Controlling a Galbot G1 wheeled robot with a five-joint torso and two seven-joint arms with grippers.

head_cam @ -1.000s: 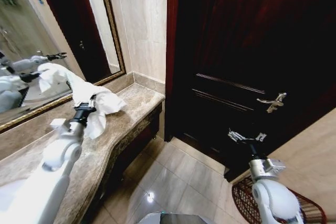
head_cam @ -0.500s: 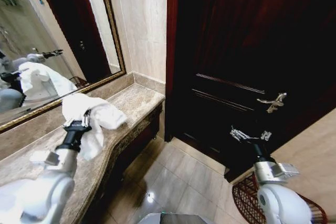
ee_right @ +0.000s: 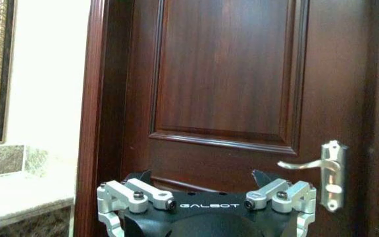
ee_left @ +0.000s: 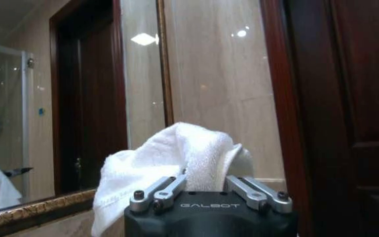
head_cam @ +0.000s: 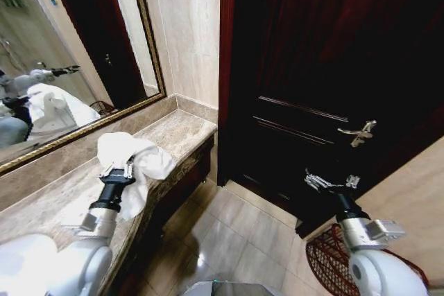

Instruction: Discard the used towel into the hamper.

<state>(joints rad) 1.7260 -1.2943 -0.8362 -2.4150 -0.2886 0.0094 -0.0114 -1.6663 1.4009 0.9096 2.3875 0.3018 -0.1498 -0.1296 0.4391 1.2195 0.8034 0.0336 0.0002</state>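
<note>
Towel [head_cam: 132, 164] in white cloth, bunched and clamped in the left gripper [head_cam: 119, 168], hangs above the front edge of the marble counter [head_cam: 177, 133]. Over the last second this arm has drawn back from near the mirror [head_cam: 66, 67] and lowered, so the towel now sits closer to the robot and nearer the counter's edge, with loose folds trailing below the jaws. In the left wrist view the towel [ee_left: 176, 168] rises out between the two metal fingers [ee_left: 156, 190], which are closed on it.

Right gripper [head_cam: 331, 182] hovers low in front of the dark wooden door [head_cam: 312, 53], below the silver handle [head_cam: 357, 133]; its jaws stand spread apart, holding nothing, and it has barely shifted.

Hamper [head_cam: 326, 261], a dark wicker basket, stands on the tiled floor [head_cam: 229, 240] at the robot's right, partly behind the right arm and well apart from the towel.

Judging by this, the towel is lifted clear of the counter, but the carry across to the hamper remains to be done.
</note>
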